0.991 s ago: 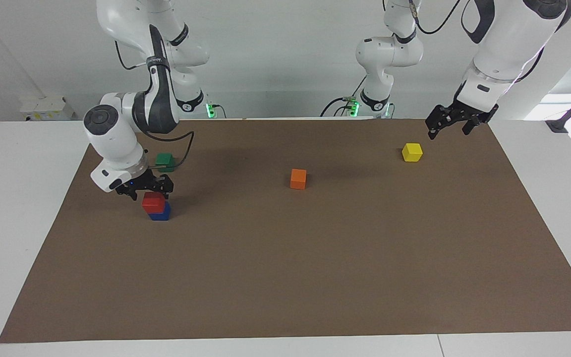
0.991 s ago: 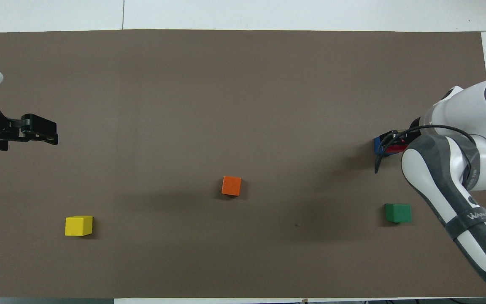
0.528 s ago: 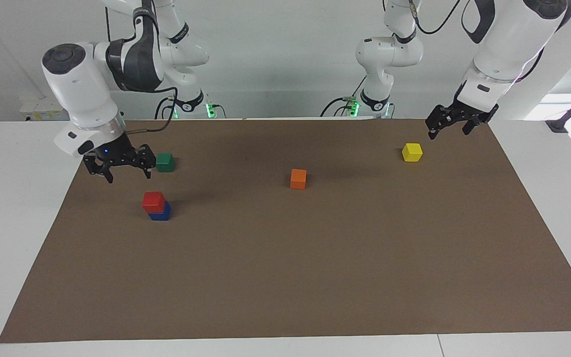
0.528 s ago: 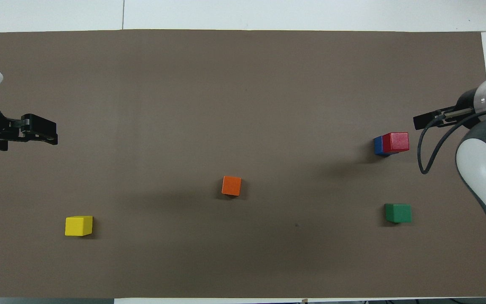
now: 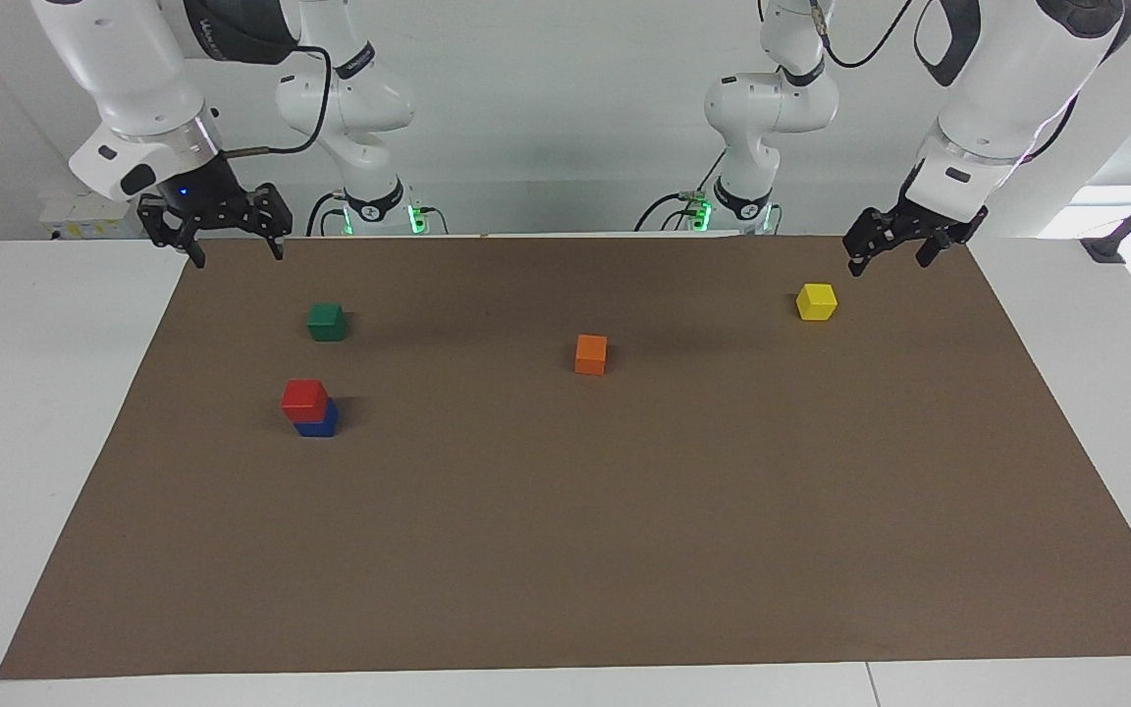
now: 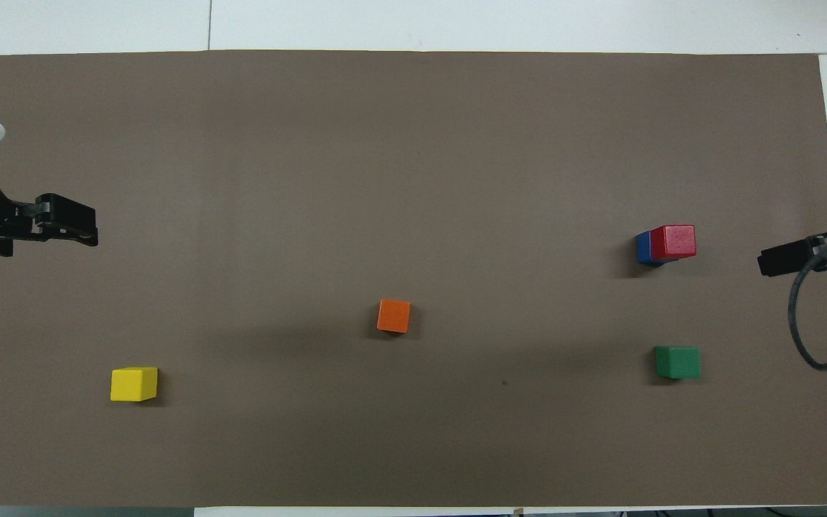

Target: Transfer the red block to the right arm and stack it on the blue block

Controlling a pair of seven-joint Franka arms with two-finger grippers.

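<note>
Red block (image 5: 303, 396) sits on blue block (image 5: 318, 422), green cube (image 5: 327, 321) near; right tool (image 5: 214, 228) released.

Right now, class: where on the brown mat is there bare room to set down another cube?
The whole stretch of the brown mat farther from the robots than the red block on the blue block and the orange cube is bare. The green cube and yellow cube crowd the robots' edge.

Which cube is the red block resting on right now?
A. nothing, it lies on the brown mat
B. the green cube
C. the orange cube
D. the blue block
D: in the facing view the red block sits on top of the blue block, a little off-centre, with no gripper touching it.
</note>
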